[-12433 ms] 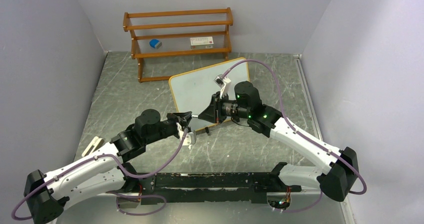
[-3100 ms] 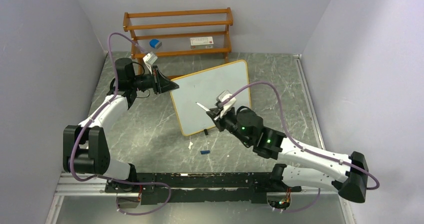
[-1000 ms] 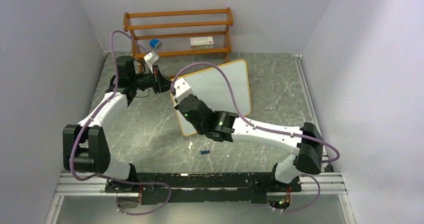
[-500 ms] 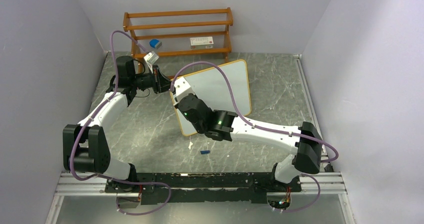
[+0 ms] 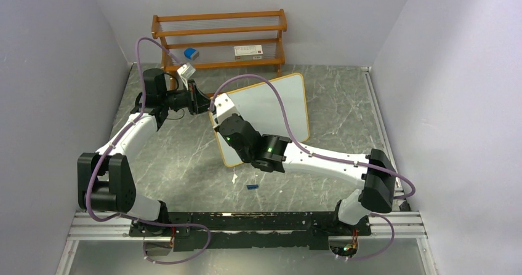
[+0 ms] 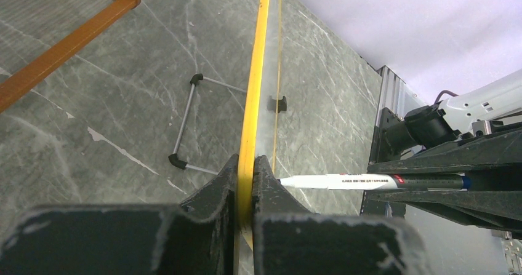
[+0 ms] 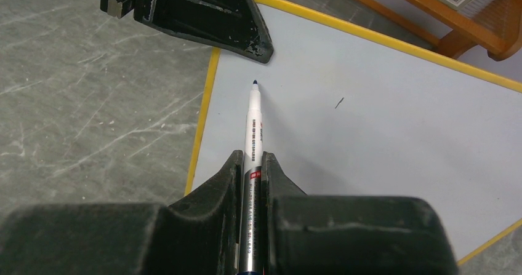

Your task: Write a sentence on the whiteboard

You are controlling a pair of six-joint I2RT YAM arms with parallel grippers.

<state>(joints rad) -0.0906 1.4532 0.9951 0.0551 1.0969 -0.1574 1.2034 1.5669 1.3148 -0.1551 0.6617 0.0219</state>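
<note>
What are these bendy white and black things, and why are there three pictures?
They are two robot arms, each with a two-finger pincher. One picture looks down from above; the other two come from small cameras on the wrists. The left gripper pinches the yellow edge of the whiteboard, which stands on the grey table. The right gripper holds a marker, its tip near the board's corner. Hardly anything is written yet. A wooden shelf stands behind, and a small blue piece lies on the table.
</note>
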